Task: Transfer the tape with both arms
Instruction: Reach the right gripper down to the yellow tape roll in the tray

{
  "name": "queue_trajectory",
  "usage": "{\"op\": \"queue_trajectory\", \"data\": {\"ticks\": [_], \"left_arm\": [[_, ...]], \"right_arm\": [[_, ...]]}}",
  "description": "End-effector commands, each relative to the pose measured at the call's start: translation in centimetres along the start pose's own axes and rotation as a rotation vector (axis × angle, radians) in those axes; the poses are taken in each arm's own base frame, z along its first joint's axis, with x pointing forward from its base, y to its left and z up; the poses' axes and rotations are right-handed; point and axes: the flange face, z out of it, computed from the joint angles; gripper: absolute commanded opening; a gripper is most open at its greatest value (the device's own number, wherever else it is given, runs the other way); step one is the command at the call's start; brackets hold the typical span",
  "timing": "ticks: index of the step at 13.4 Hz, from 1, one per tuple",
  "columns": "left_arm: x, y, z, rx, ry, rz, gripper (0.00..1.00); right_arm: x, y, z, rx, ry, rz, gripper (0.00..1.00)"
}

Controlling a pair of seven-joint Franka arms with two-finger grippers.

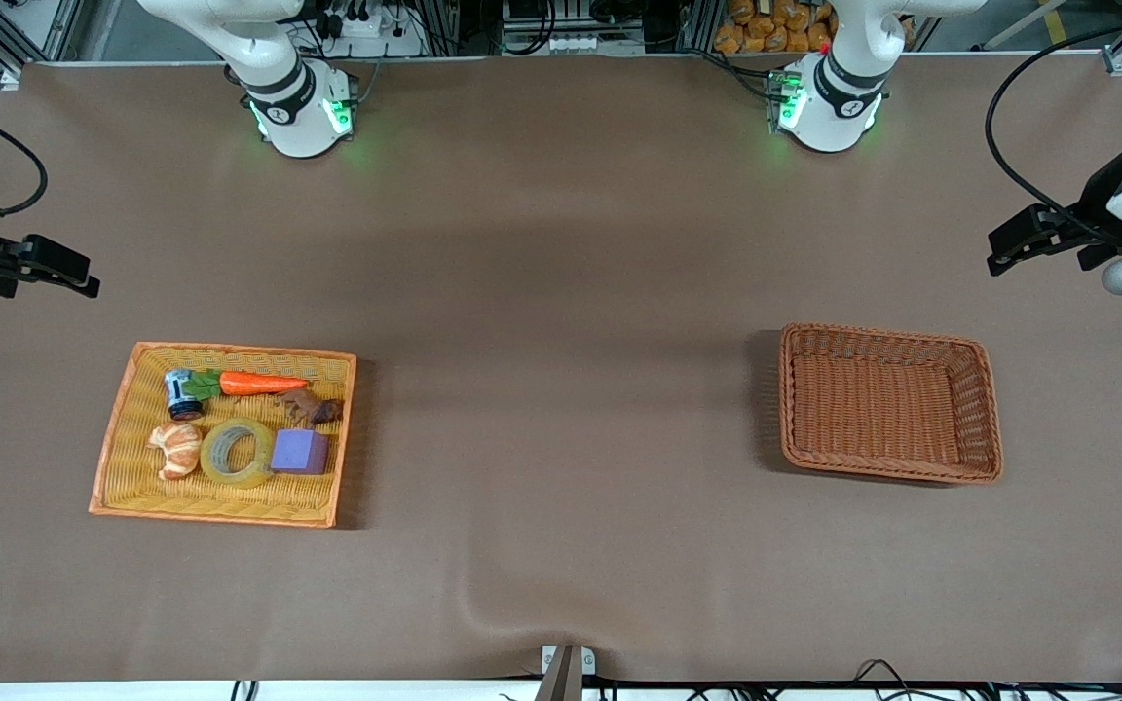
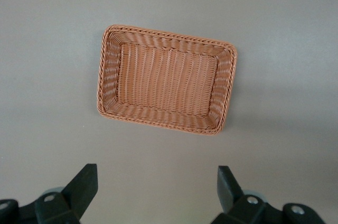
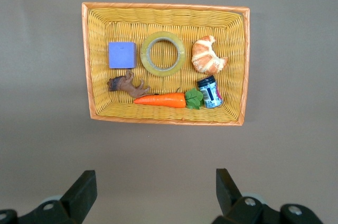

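Note:
The tape (image 1: 242, 477), a yellowish translucent ring, lies flat in the yellow wicker tray (image 1: 230, 348) between a croissant (image 1: 176, 450) and a purple cube (image 1: 299, 452). It also shows in the right wrist view (image 3: 144, 54). My right gripper (image 1: 69, 273) is open and empty, up over the table at the right arm's end, away from the tray; its wrist view shows the jaws (image 3: 156, 179) wide apart. My left gripper (image 1: 1009, 243) is open and empty, up over the table at the left arm's end (image 2: 157, 174).
The tray also holds a carrot (image 1: 259, 384), a brown toy animal (image 1: 313, 407) and a small can (image 1: 181, 394). An empty brown wicker basket (image 1: 887, 336) sits toward the left arm's end, also in the left wrist view (image 2: 169, 36). Brown tabletop lies between them.

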Motion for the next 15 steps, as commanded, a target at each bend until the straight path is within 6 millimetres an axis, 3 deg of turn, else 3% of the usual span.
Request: {"op": "queue_trajectory", "data": {"ticks": [1, 6, 8, 10, 12, 15], "left_arm": [[0.1, -0.2, -0.4, 0.025, -0.003, -0.011, 1.00], [0.1, -0.2, -0.4, 0.025, -0.003, -0.009, 1.00], [0.0, 0.4, -0.5, 0.024, -0.001, 0.000, 1.00], [-0.5, 0.6, -1.2, 0.019, 0.009, 0.001, 1.00], [-0.6, 0.4, -1.4, 0.019, 0.004, -0.002, 1.00], [-0.5, 0.5, -1.1, 0.019, 0.000, 0.003, 1.00]], "right_arm": [[-0.3, -0.1, -0.6, 0.013, 0.003, 0.013, 1.00], [0.0, -0.3, -0.1, 0.014, 0.001, 0.008, 1.00], [0.3, -0.6, 2.2, 0.014, -0.014, -0.002, 1.00], [2.2, -0.8, 6.9, 0.009, -0.009, -0.074, 1.00], [5.6, -0.5, 12.3, 0.005, 0.011, -0.113, 1.00], [8.2, -0.3, 21.4, 0.001, -0.003, -0.182, 1.00]]}}
